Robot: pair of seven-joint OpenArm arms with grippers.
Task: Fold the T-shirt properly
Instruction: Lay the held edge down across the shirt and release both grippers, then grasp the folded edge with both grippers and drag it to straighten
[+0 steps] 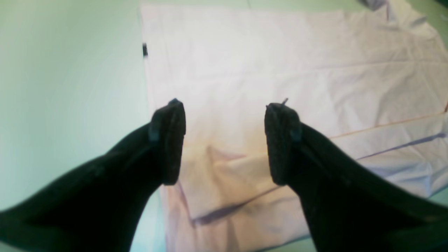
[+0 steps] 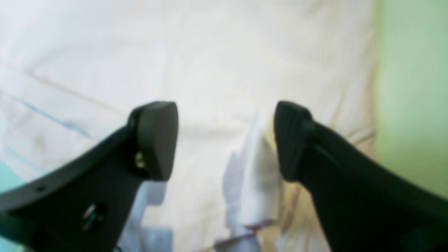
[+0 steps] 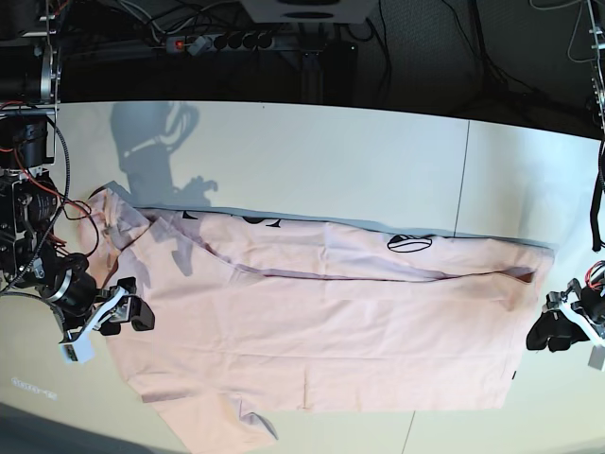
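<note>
Both my grippers, left gripper (image 1: pixel 224 140) and right gripper (image 2: pixel 225 140), hang spread wide and holding nothing well above the level of the T-shirt (image 3: pixel 331 322), which lies folded lengthwise across my white table (image 3: pixel 284 161) between them.

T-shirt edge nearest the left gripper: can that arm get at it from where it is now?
Probably yes. The left gripper is open well above the table, just outside the T-shirt's side edge, and nothing lies between the jaws and the cloth.
</note>
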